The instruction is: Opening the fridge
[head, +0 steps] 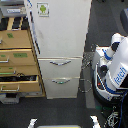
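The tall white fridge (60, 35) stands in the middle of the exterior view. Its large upper door carries a small green-figure sticker (43, 8) near the top and lies flush with the body. Below it, the two drawers look closed, each with a curved silver handle: the upper handle (61, 63) and the lower handle (61, 80). Only the tips of both grippers show in this view, and nothing touches the fridge.
A tan wooden drawer cabinet (17, 55) stands against the fridge on the exterior view's left, its lower drawers pulled out a little. A white-and-blue robot body (115, 67) with cables stands on the exterior view's right. Two white parts (32, 122) poke in at the bottom edge.
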Tool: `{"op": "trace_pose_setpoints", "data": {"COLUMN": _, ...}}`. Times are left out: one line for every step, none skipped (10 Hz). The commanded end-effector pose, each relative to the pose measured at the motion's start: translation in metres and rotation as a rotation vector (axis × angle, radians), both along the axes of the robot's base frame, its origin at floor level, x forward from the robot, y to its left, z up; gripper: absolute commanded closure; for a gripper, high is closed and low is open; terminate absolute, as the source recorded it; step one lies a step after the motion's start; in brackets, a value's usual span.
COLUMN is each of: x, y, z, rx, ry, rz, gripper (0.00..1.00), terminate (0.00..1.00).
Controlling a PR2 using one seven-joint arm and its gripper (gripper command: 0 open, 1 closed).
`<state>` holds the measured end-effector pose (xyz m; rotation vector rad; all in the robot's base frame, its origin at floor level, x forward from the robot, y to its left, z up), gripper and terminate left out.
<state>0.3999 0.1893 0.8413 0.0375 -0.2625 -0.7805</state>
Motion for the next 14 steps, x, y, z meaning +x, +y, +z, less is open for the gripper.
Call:
{"op": "trace_pose_setpoints", "data": {"x": 0.003, "y": -0.006, "z": 0.009, "rx": -0.043, "ry": 0.006, "rz": -0.019, "gripper": 0.0, "terminate": 0.0}}
{"op": "trace_pose_setpoints", "data": {"x": 0.017, "y": -0.012, "z": 0.018, "rx": -0.066, "ry": 0.029, "rz": -0.025, "gripper": 0.0, "terminate": 0.0}}
{"op": "trace_pose_setpoints", "data": {"x": 0.025, "y": -0.015, "z": 0.022, "rx": -0.076, "ry": 0.039, "rz": -0.027, "gripper": 0.0, "terminate": 0.0}}
{"op": "trace_pose_setpoints", "data": {"x": 0.041, "y": -0.021, "z": 0.03, "rx": -0.083, "ry": 0.046, "rz": -0.031, "gripper": 0.0, "terminate": 0.0}}
{"op": "trace_pose_setpoints", "data": {"x": 0.058, "y": -0.028, "z": 0.037, "rx": -0.105, "ry": 0.097, "rz": -0.053, "gripper": 0.0, "terminate": 0.0}}
{"op": "trace_pose_setpoints", "data": {"x": 0.076, "y": -0.034, "z": 0.052, "rx": -0.125, "ry": 0.104, "rz": -0.051, "gripper": 0.0, "terminate": 0.0}}
{"op": "trace_pose_setpoints", "data": {"x": 0.091, "y": -0.04, "z": 0.068, "rx": -0.135, "ry": 0.078, "rz": -0.049, "gripper": 0.0, "terminate": 0.0}}
{"op": "trace_pose_setpoints", "data": {"x": 0.114, "y": -0.049, "z": 0.086, "rx": -0.142, "ry": 0.061, "rz": -0.061, "gripper": 0.0, "terminate": 0.0}}
{"op": "trace_pose_setpoints", "data": {"x": 0.123, "y": -0.052, "z": 0.092, "rx": -0.143, "ry": 0.051, "rz": -0.063, "gripper": 0.0, "terminate": 0.0}}
{"op": "trace_pose_setpoints", "data": {"x": 0.14, "y": -0.055, "z": 0.103, "rx": -0.139, "ry": 0.031, "rz": -0.062, "gripper": 0.0, "terminate": 0.0}}
{"op": "trace_pose_setpoints", "data": {"x": 0.16, "y": -0.058, "z": 0.113, "rx": -0.141, "ry": 0.012, "rz": -0.049, "gripper": 0.0, "terminate": 0.0}}
{"op": "trace_pose_setpoints", "data": {"x": 0.177, "y": -0.063, "z": 0.124, "rx": -0.132, "ry": -0.019, "rz": -0.044, "gripper": 0.0, "terminate": 0.0}}
{"op": "trace_pose_setpoints", "data": {"x": 0.19, "y": -0.069, "z": 0.138, "rx": -0.152, "ry": -0.051, "rz": -0.062, "gripper": 0.0, "terminate": 0.0}}
{"op": "trace_pose_setpoints", "data": {"x": 0.217, "y": -0.08, "z": 0.155, "rx": -0.175, "ry": -0.067, "rz": -0.06, "gripper": 0.0, "terminate": 0.0}}
